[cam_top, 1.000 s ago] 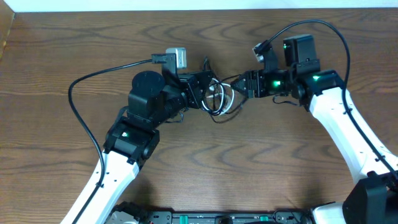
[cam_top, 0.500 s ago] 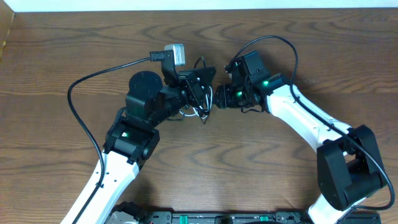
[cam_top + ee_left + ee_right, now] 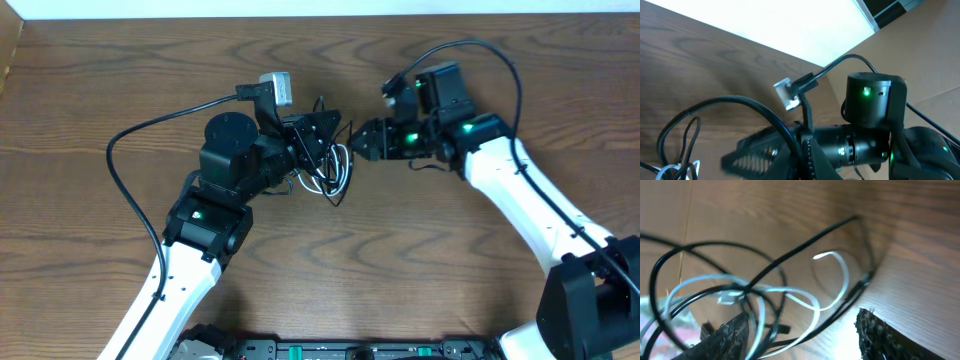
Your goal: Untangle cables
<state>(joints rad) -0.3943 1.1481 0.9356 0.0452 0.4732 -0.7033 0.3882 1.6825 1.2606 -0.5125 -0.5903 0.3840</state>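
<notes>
1. Table (image 3: 100, 60): mid-brown wood with darker wavy grain.
2. White cable (image 3: 805, 299): white, with a faint bluish cast in the right wrist view.
3. Black cable (image 3: 805, 247): plain black.
4. Left arm (image 3: 170, 290): white lower link, black joints above it, and 1 green light.
5. Right arm (image 3: 530, 210): white link, black wrist, green lights.
6. Right gripper (image 3: 800, 335): black, with stippled pads.
7. Band (image 3: 300, 7) past the far table edge: plain white.
8. Block (image 3: 278, 88) on the left wrist: light grey.
</notes>
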